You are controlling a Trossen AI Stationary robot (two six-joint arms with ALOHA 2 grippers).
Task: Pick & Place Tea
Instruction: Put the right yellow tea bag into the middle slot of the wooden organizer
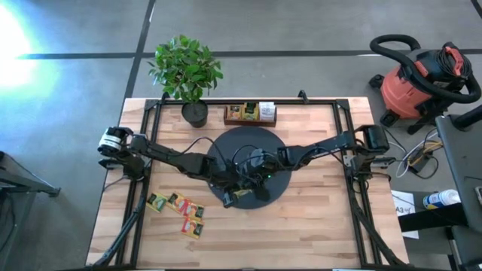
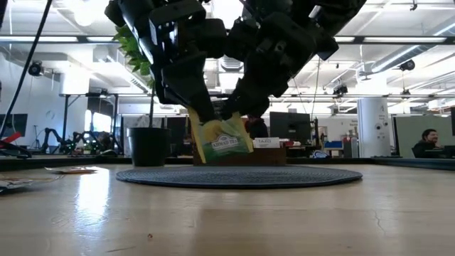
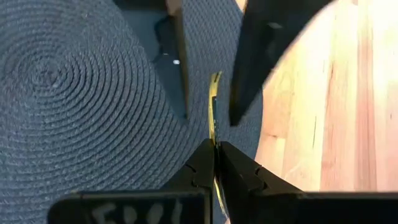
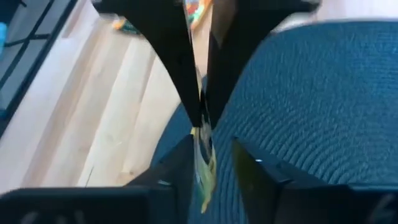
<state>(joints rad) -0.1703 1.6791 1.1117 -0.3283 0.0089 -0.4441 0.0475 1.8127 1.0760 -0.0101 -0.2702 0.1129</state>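
Low view shows one yellow tea sachet (image 2: 222, 141) with a green label, hanging upright just above the near edge of the round dark mat (image 2: 298, 176). The left gripper (image 3: 216, 148) is clamped on it: in the left wrist view its two fingers press together on the thin yellow edge of the paper. The right gripper (image 4: 210, 144) stands around the same sachet, one finger on each side. Its fingers are apart, and I cannot tell if they touch the paper.

Both arms meet over the mat in the high view and hide most of the sachet from above. On the wooden table (image 1: 316, 226), to the left of the mat and near the front edge, lie more sachets (image 1: 179, 211). I count about four of them, green, yellow and orange-red, close together. Behind the mat stands a brown wooden tray (image 1: 250, 114) with some packets inside, too small to count. Beside it is one potted plant (image 1: 187, 69) in a black pot. A red vacuum cleaner (image 1: 422, 81) stands on the floor, close to the table.
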